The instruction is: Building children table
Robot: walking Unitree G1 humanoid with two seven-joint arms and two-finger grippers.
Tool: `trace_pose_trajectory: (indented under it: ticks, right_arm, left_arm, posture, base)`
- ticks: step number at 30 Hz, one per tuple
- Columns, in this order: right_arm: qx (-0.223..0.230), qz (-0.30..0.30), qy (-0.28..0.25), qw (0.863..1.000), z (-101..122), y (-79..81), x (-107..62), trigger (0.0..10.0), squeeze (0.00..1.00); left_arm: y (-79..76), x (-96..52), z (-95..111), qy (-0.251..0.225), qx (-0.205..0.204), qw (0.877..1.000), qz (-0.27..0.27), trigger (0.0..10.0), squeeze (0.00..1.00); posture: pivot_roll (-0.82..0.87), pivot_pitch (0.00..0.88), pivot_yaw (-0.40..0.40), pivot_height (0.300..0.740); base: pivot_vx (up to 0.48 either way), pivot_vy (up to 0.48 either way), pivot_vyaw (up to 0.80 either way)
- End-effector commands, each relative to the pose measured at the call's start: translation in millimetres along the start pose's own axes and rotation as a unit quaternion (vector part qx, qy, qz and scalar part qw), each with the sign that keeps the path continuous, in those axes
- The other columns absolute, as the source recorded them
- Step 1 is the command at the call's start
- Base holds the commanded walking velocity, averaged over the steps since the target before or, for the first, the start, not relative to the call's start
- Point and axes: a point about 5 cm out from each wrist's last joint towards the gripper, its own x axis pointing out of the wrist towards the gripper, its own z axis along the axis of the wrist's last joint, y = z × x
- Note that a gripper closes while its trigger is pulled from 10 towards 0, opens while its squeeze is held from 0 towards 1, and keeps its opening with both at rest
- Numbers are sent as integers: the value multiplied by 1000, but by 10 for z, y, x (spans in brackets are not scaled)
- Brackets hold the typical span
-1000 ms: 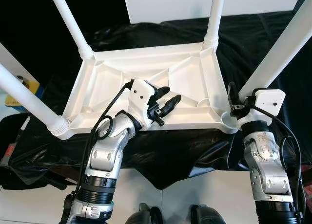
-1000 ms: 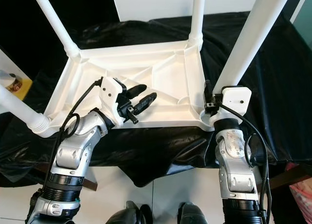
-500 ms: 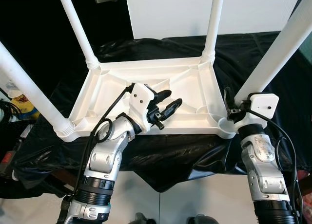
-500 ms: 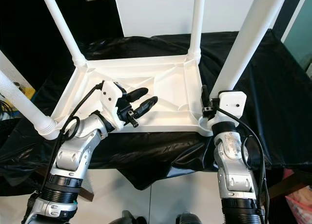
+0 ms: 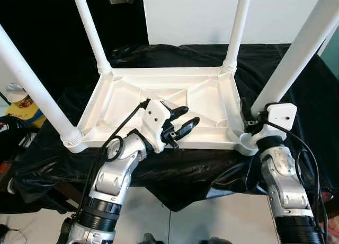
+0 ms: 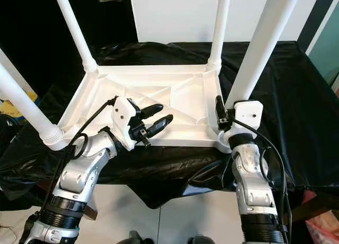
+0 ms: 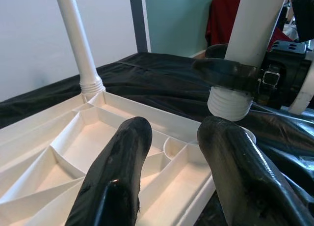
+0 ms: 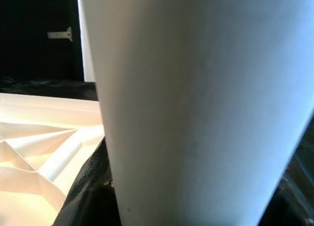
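Nearest: right gripper (image 6: 221, 112) clamped around the base of the near right leg (image 6: 260, 42), one black finger visible on the inner side of the tube, the tube packed tight against the wrist camera and rising straight up and away from the fingers. Just below the grip, the leg's ribbed collar not yet seated in the corner socket of the upturned white table top (image 5: 159, 90). Long axis of that leg vertical, tilting slightly outward to the right; any twist or push to seat it therefore along that axis, downward into the socket. Right arm plainly the nearer one to this leg.

A little farther in: left gripper (image 5: 181, 119) hovering over the ribbed underside of the top, fingers (image 7: 122, 152) spread apart and holding nothing, pointed across the tray toward the right gripper's leg, well short of it.

To the left gripper's outer side, near left leg (image 5: 33, 85) standing in its corner. Beyond both grippers, far left leg (image 5: 90, 26) and far right leg (image 5: 237, 26) upright in the back corners. Beneath everything, black cloth (image 5: 185, 164) draped over the support.
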Motion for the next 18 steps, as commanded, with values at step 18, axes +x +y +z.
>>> trace_pose_trajectory:
  ticks: [18]
  right_arm:
    - [16,-24,50,998,-334,-75,-124,10000,0]
  left_arm:
    - [-243,-44,-203,57,5,993,-104,10000,0]
  posture:
    - [-122,81,44,740]
  base:
    - [0,0,0]
